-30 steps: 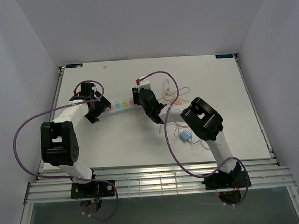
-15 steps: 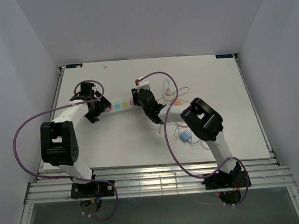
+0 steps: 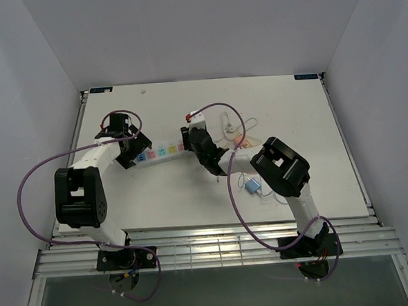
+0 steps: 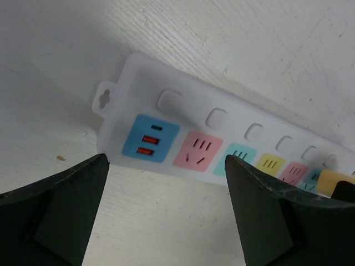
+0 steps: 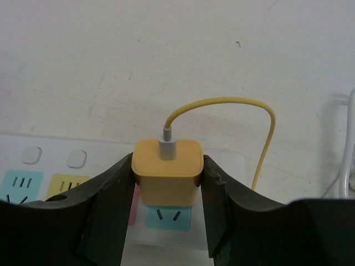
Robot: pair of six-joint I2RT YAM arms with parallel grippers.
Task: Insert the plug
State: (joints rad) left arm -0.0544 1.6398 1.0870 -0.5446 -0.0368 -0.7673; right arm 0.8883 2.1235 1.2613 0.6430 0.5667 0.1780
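A white power strip [image 3: 161, 152] with several coloured sockets lies left of the table's centre. It also shows in the left wrist view [image 4: 222, 138]. My left gripper [image 3: 130, 152] hovers at its left end, open and empty [image 4: 166, 221], with the strip just beyond the fingertips [image 4: 61, 205]. My right gripper [image 3: 193, 141] is at the strip's right end, shut on a yellow plug [image 5: 168, 166] with a yellow cable [image 5: 260, 138]. The plug sits against the strip just above a teal socket [image 5: 169, 215]. Its prongs are hidden.
A small blue object [image 3: 253, 185] lies on the table by the right arm. White and yellow cables [image 3: 229, 127] are coiled behind the right gripper. Purple arm cables loop over both arms. The table's left edge [image 3: 83, 132] is near the left gripper.
My right gripper has shifted slightly toward the near side with the plug. The power strip has shifted with it, toward the near side. The left gripper has barely moved.
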